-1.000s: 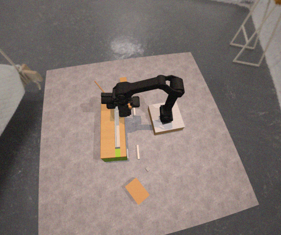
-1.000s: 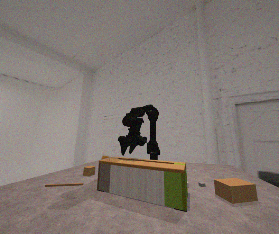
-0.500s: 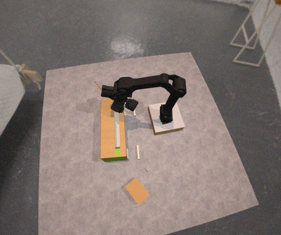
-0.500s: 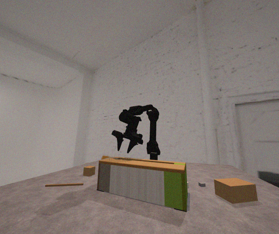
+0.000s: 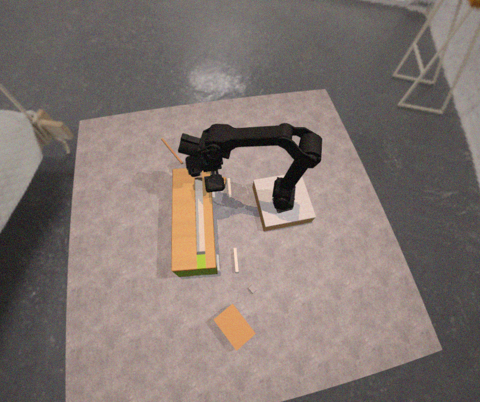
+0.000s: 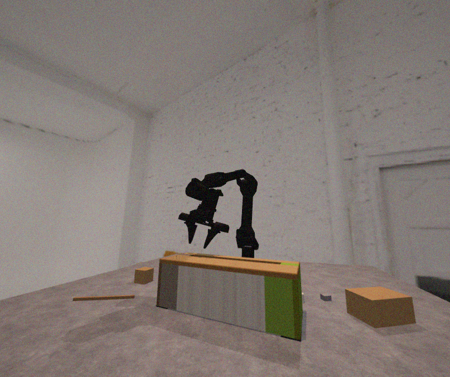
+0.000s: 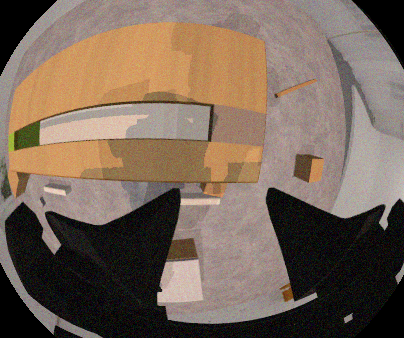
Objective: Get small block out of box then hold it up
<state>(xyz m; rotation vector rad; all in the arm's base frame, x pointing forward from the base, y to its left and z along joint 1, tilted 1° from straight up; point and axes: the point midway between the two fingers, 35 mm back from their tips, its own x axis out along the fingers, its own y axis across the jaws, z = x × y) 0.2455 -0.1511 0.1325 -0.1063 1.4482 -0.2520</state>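
The box (image 5: 184, 225) (image 6: 217, 294) (image 7: 144, 64) has an orange top with a long slot, a green near end (image 5: 194, 271) (image 6: 280, 304) and a grey far end. My gripper (image 5: 214, 184) (image 6: 198, 243) (image 7: 225, 194) hangs open and empty, well above the table by the box's far grey end. In the wrist view a small orange block (image 7: 214, 188) lies on the table just outside that end, below the fingers. The box hides it in the exterior view. I can see down into the slot.
An orange cube (image 6: 143, 275) (image 7: 307, 168) and a thin orange stick (image 5: 172, 150) (image 6: 103, 298) lie beyond the far end. A flat orange slab (image 5: 234, 326) (image 6: 379, 306), a small grey cube (image 5: 252, 289) (image 6: 325, 297) and two white sticks (image 5: 235, 259) (image 5: 229, 185) lie on the arm's side. The arm's pedestal (image 5: 300, 212) stands close by.
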